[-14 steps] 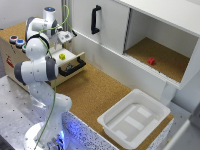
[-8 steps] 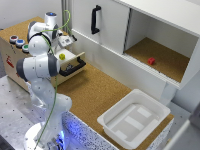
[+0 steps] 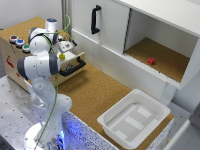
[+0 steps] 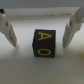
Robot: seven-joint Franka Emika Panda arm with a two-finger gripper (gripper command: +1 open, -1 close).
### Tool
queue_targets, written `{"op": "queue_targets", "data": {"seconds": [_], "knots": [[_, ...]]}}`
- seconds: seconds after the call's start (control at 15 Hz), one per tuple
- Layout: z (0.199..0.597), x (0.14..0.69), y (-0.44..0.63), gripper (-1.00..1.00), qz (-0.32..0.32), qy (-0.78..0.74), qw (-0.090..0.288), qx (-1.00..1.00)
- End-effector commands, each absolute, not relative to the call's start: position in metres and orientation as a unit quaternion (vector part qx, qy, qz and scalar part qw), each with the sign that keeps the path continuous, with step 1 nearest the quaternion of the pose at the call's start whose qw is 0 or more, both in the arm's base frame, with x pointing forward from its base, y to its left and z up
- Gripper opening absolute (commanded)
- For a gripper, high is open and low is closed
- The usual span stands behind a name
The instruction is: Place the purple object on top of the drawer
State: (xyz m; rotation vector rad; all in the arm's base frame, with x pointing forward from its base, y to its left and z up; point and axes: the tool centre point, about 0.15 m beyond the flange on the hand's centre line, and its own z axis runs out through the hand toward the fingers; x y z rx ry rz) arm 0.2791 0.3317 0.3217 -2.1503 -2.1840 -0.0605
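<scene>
In the wrist view the fingers stand wide apart with nothing between them, one on each side of the purple cube with yellow letters, which lies below them on a pale surface. In the exterior view the arm leans over the box, whose drawer is pulled open; the cube is hidden there.

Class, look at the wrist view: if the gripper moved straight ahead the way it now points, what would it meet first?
Most likely the purple block with yellow letters, centred between the open jaws of the gripper. How far off it lies is unclear.
</scene>
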Motion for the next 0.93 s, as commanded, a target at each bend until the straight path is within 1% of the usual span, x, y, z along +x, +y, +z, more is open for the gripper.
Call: {"op": "queue_targets", "data": {"seconds": [0.0, 0.47, 0.6, 0.73, 0.87], "knots": [[0.311, 0.285, 0.332, -1.00, -0.026, -0.718, 0.026, -0.695], [0.310, 0.282, 0.322, -1.00, -0.015, -0.710, 0.018, -0.704], [0.321, 0.284, 0.321, -1.00, -0.023, -0.705, 0.015, -0.708], [0.342, 0.289, 0.326, -1.00, -0.031, -0.704, 0.004, -0.710], [0.374, 0.297, 0.339, -1.00, -0.043, -0.704, -0.005, -0.709]]}}
